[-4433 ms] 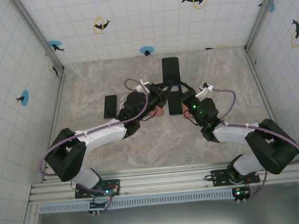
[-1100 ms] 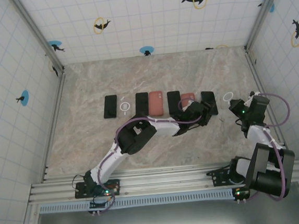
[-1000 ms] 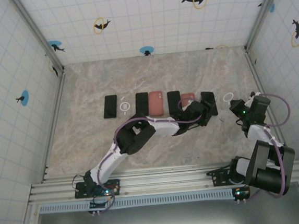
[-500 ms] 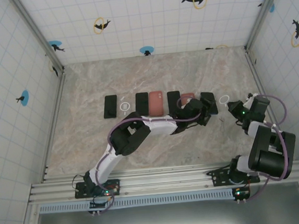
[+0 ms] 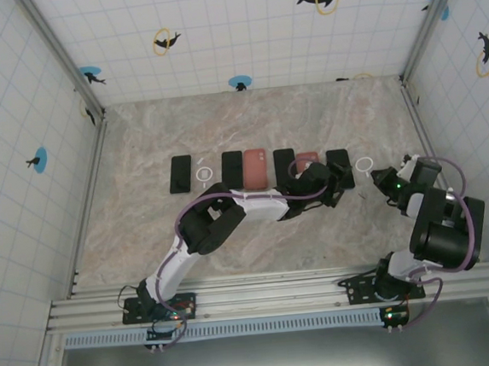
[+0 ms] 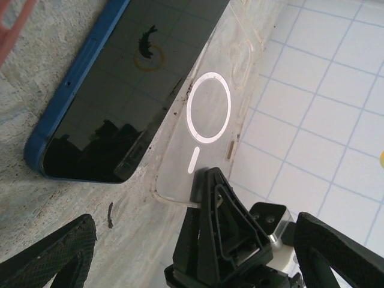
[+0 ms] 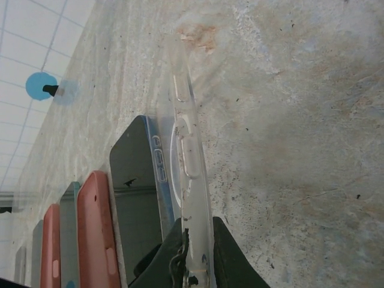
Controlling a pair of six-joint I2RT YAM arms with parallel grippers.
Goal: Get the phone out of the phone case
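Phone (image 6: 114,90) is out, flat on the surface. Right gripper (image 7: 192,252) pinches the clear case (image 6: 210,114) edge; left gripper (image 5: 334,184) open. Next, probably: lay case down, release.

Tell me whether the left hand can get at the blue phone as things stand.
Probably yes. The left hand is open next to the blue phone, which lies flat with its screen bare. The clear case, pinched by the right hand, sits alongside, not over it.
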